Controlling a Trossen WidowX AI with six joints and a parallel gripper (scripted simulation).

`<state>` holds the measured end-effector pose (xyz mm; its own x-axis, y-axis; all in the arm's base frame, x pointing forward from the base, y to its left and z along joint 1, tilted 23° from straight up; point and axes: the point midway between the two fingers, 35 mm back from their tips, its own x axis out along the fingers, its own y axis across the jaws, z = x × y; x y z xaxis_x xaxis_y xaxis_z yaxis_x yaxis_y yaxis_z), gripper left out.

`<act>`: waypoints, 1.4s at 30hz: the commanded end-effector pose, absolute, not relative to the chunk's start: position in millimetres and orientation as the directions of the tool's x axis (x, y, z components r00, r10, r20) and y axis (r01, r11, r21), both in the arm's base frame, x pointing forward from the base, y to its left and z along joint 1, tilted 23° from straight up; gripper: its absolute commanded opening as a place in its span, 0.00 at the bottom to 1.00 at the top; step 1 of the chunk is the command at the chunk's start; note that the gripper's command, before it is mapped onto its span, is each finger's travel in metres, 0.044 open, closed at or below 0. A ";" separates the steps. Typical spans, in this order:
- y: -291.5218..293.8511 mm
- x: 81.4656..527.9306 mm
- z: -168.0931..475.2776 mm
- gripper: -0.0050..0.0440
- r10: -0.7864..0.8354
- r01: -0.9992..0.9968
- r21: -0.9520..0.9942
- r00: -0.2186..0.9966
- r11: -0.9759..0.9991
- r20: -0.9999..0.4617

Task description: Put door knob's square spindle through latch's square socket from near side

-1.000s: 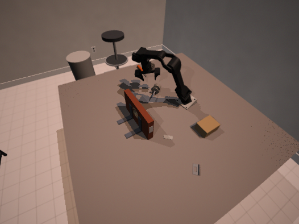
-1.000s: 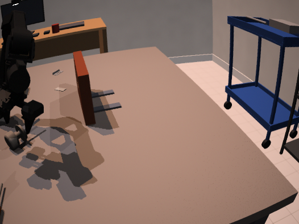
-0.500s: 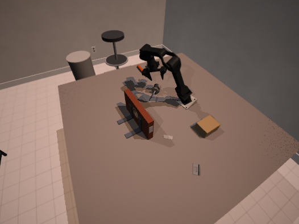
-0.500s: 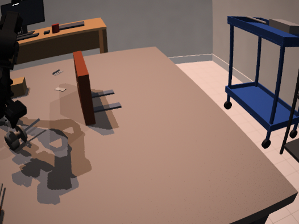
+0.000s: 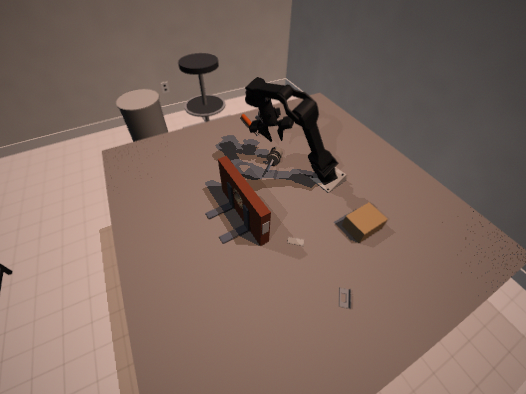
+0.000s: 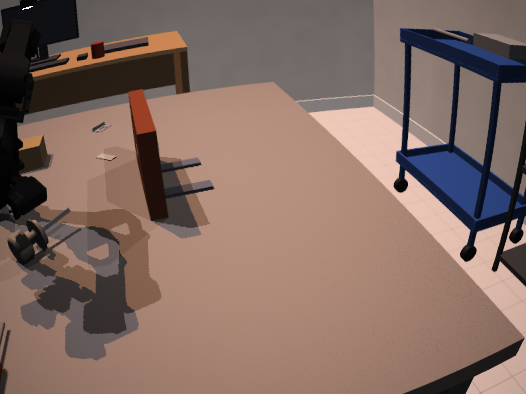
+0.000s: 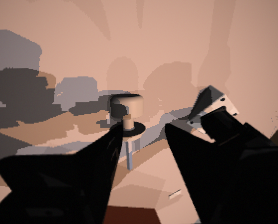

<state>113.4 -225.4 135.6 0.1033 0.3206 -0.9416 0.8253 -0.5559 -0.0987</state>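
Observation:
The door knob lies on the table, its round plate between the knob head and the thin square spindle, which points toward the wood's side. The red-brown wood block stands upright; a latch faceplate shows in its narrow edge. The socket on the robot's side is hidden. My gripper is half open and empty, above the knob; in the wrist view the left fingertip overlaps the plate's edge.
Flat grey feet stick out on the block's far side. A tan box, a small white piece and a metal plate lie on the table. An orange handle is behind the gripper.

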 end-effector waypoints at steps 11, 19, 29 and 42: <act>-225.4 113.4 135.6 0.10 0.320 0.825 -0.098 0.104 -0.556 -0.942; -225.4 113.4 135.6 0.10 0.320 0.825 -0.098 0.104 -0.556 -0.942; -225.4 113.4 135.6 0.10 0.320 0.825 -0.098 0.104 -0.556 -0.942; -225.4 113.4 135.6 0.64 0.321 0.825 -0.099 0.103 -0.556 -0.942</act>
<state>113.4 -225.4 135.6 0.1036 0.3205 -0.9416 0.8253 -0.5561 -0.0985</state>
